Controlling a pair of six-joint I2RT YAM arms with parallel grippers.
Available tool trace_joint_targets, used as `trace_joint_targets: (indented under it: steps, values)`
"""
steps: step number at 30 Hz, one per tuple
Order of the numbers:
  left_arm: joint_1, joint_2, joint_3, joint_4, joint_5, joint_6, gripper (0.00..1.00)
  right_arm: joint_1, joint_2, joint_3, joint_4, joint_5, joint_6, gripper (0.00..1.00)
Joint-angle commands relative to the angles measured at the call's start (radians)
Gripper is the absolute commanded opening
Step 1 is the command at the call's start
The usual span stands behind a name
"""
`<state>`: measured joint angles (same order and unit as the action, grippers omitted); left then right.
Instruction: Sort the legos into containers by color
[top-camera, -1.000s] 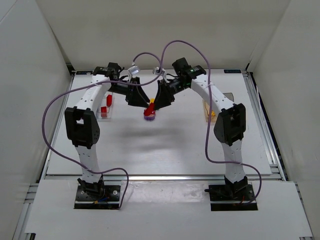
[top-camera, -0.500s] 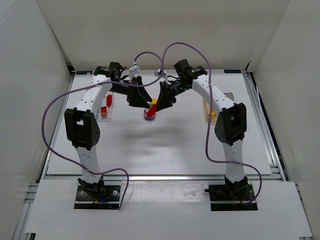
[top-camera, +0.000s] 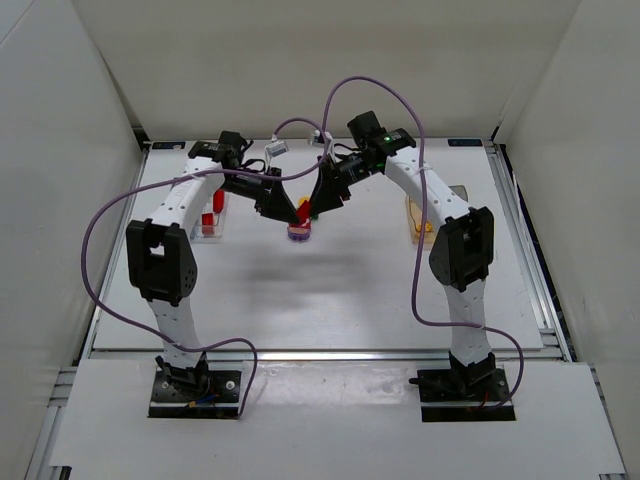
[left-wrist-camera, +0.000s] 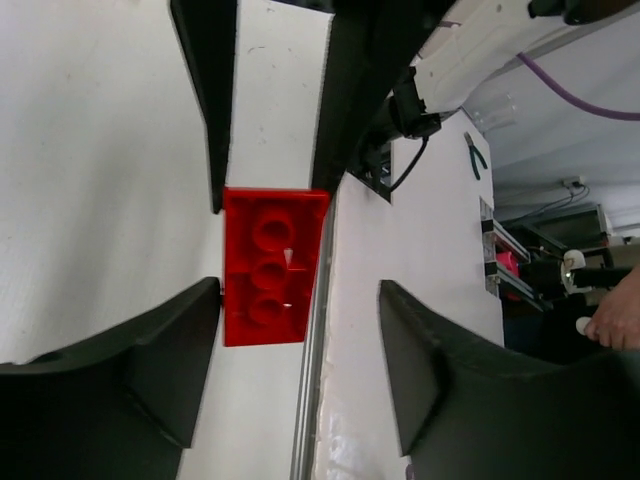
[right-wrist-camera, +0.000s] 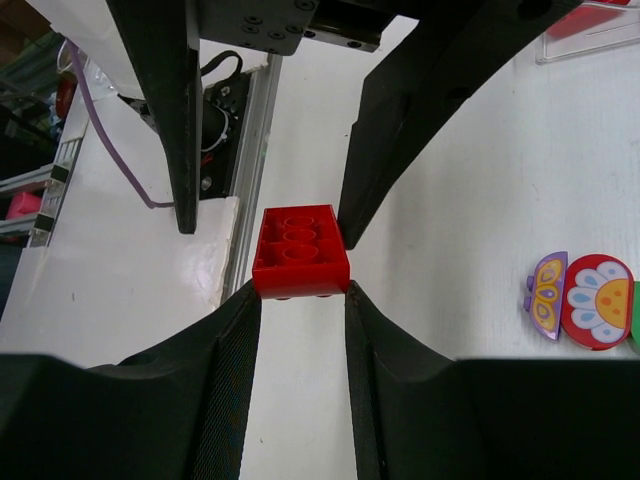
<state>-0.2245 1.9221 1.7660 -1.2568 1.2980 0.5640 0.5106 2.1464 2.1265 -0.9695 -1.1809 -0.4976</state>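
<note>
Now that the left gripper has moved in and started narrowing round the red lego brick, jaws still apart, we see the right gripper pinching it mid-air over the table centre, i.e. prob. a handoff toward the clear bin w/ reds.

High fixed overhead view of the whole table; two close, opposed wrist views, red brick in common.

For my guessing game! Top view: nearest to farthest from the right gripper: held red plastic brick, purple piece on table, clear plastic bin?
1. Red plastic brick, pinched in the right gripper.
2. Purple piece, lying just beneath.
3. Clear plastic bin, far left.
</note>
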Motion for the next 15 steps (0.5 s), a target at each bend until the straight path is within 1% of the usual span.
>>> trace_joint_targets:
  steps: [1,5,6,10,15]
  values:
    - [-0.018,-0.066,0.004,0.046,0.007,-0.065,0.70,-0.003,-0.042,0.050,0.028,-0.022,0.010,0.00]
    - [-0.021,-0.074,-0.002,0.065,-0.002,-0.084,0.70,-0.003,-0.028,0.067,0.041,-0.040,0.033,0.00]
    - [-0.019,-0.078,-0.014,0.100,-0.006,-0.095,0.70,-0.003,-0.026,0.069,0.044,-0.046,0.039,0.00]
    - [-0.021,-0.090,-0.034,0.154,0.000,-0.127,0.68,-0.003,-0.019,0.076,0.060,-0.069,0.062,0.00]
    - [-0.021,-0.087,-0.036,0.165,0.017,-0.127,0.54,-0.003,-0.010,0.081,0.061,-0.092,0.073,0.00]
